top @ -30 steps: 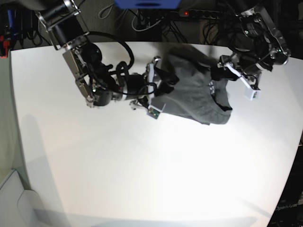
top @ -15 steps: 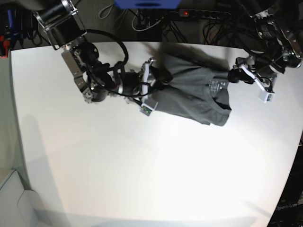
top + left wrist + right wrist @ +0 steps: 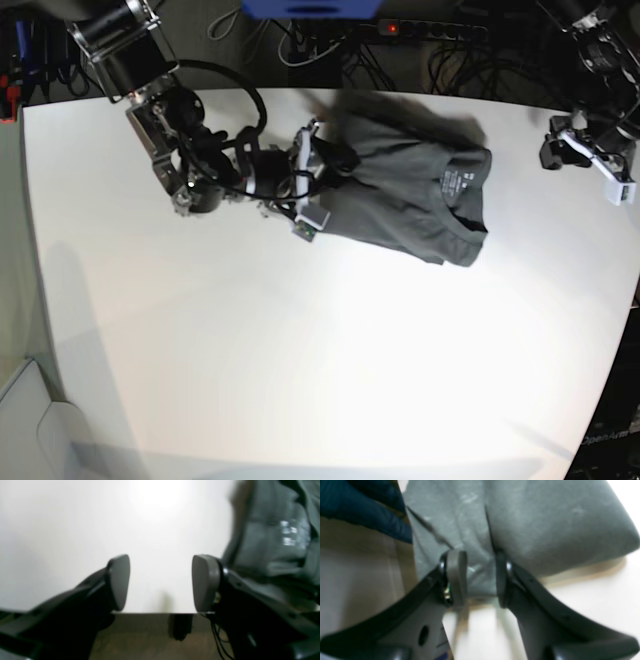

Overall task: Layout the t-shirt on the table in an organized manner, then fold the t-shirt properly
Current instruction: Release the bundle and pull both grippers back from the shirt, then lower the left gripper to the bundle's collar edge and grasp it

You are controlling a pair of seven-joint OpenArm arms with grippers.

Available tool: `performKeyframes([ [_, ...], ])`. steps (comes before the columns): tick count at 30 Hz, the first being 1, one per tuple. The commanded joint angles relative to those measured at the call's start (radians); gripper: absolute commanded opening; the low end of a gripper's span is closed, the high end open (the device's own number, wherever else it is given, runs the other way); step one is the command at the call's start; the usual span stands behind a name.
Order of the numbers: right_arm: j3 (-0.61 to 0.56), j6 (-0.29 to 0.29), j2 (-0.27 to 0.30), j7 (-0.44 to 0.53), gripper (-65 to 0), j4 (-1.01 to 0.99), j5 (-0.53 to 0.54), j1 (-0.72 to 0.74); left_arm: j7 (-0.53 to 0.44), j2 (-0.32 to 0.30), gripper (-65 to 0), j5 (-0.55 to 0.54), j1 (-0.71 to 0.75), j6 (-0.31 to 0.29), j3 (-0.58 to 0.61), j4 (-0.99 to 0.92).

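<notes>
Right gripper (image 3: 480, 580): black jaws parted at the shirt's edge.
Shirt: crumpled dark charcoal-grey cloth t-shirt (image 3: 410, 190) lying at the far side of the white smooth table (image 3: 300, 350).
Left gripper (image 3: 160, 582): jaws parted, empty, apart from the shirt, over the table's edge.

No readable text anywhere.
White printed neck label inside the t-shirt (image 3: 410, 195) collar shows as pale marks, too small and blurred to read in both base and left wrist views.
</notes>
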Motion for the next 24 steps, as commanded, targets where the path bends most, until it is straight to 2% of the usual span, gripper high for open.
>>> performKeyframes([
  [1, 0.003, 0.007, 0.000, 0.017, -46.5, 0.052, 0.028, 0.017, -0.009, -0.030, -27.3, -0.014, 0.005, 0.001, -0.022, 0.016],
  [5, 0.004, 0.007, 0.009, 0.008, -46.8, 0.184, 0.030, 0.004, -0.007, -0.041, -27.5, -0.014, 0.013, 0.001, -0.077, 0.016],
  [8, 0.006, 0.007, 0.019, -0.018, -46.9, 0.256, 0.030, -0.014, 0.042, -0.035, -28.5, -0.015, 0.031, 0.001, -0.088, 0.018],
  [10, 0.037, 0.007, 0.023, -0.029, -46.9, 0.280, 0.030, -0.032, 0.077, -0.026, -34.0, -0.015, 0.036, 0.001, -0.082, 0.036],
  [13, 0.133, 0.007, 0.017, -0.038, -47.3, 0.291, 0.030, -0.072, 0.088, 0.036, -47.6, -0.014, 0.039, 0.001, -0.068, 0.089],
  [16, 0.207, 0.007, 0.020, -0.039, -52.1, 0.291, 0.030, -0.092, 0.089, 0.077, -62.0, -0.014, 0.059, 0.001, -0.066, 0.150],
  [17, 0.227, 0.007, 0.022, -0.039, -54.6, 0.291, 0.030, -0.101, 0.089, 0.089, -65.0, -0.014, 0.067, 0.001, -0.054, 0.171],
  [21, 0.299, 0.007, 0.023, -0.039, -64.4, 0.283, 0.028, -0.114, 0.088, 0.105, -65.0, -0.005, 0.085, 0.001, 0.036, 0.243],
  [24, 0.334, 0.007, 0.023, -0.078, -65.0, 0.283, 0.028, -0.129, 0.080, 0.112, -64.9, -0.005, 0.120, 0.001, 0.127, 0.274],
])
